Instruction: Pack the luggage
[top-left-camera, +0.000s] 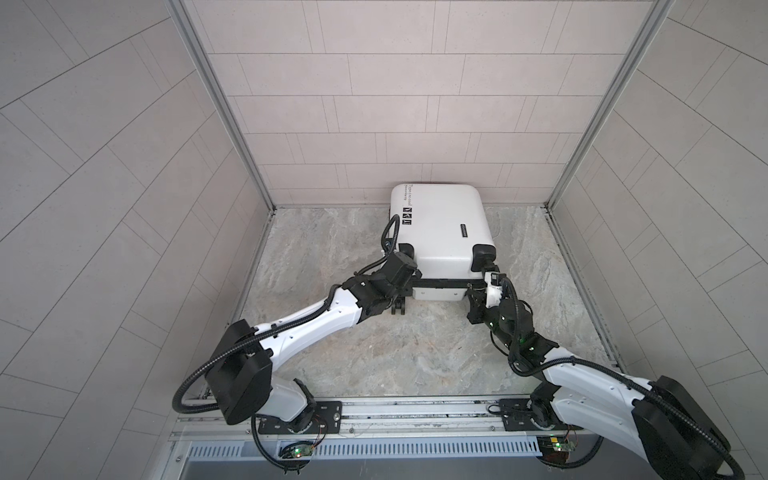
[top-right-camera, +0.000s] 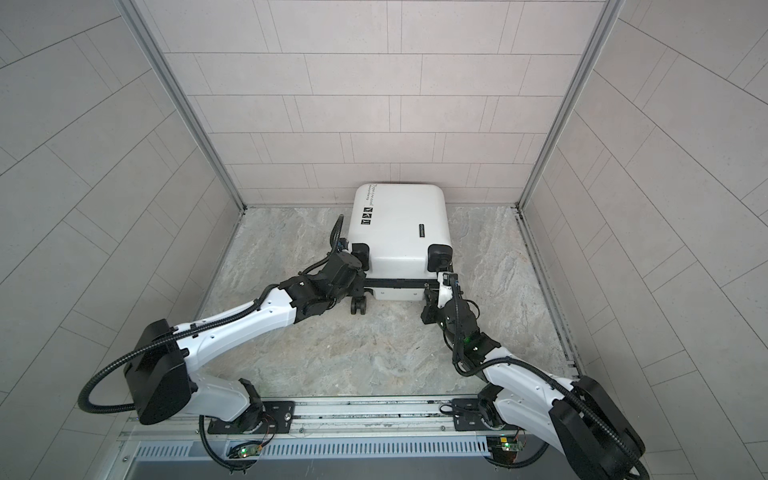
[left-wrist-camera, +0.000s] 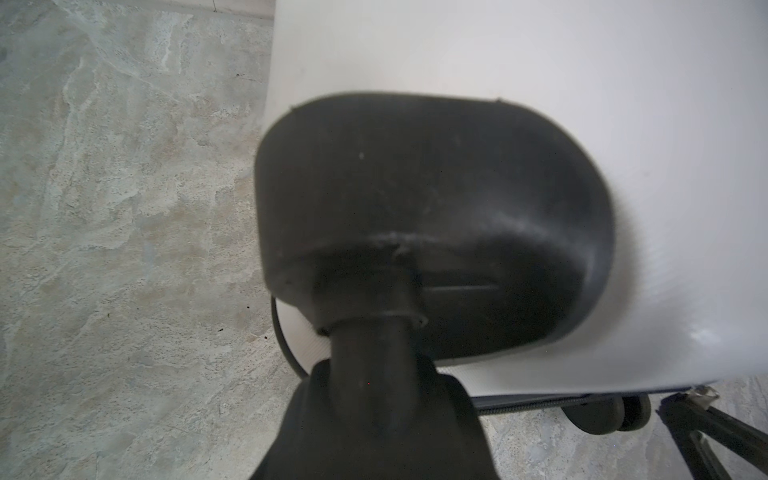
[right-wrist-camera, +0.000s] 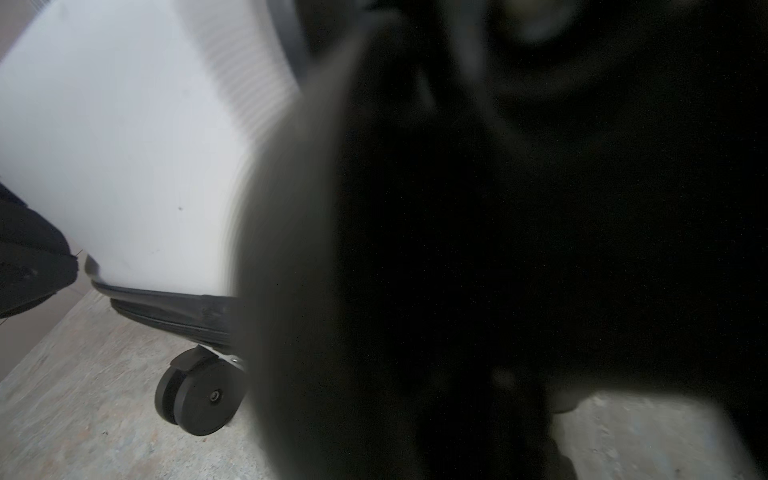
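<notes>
The luggage (top-left-camera: 440, 224) (top-right-camera: 399, 224) is a white hard-shell suitcase lying shut and flat against the back wall, wheels toward me. My left gripper (top-left-camera: 409, 272) (top-right-camera: 355, 274) is at its near-left corner. In the left wrist view the black wheel housing (left-wrist-camera: 415, 199) fills the middle. The wheel below it sits right in the left gripper (left-wrist-camera: 376, 432), which looks shut on it. My right gripper (top-left-camera: 470, 287) (top-right-camera: 427, 286) is shut at the suitcase's near-right corner, by the black wheel housing. The right wrist view is mostly blocked by a dark blur.
The table (top-left-camera: 374, 353) has a grey stone-look top, with tiled walls on three sides. A lower wheel (top-left-camera: 399, 309) (right-wrist-camera: 199, 395) of the suitcase sticks out toward me near the left arm. The arms' base rail (top-left-camera: 395, 415) runs along the front edge.
</notes>
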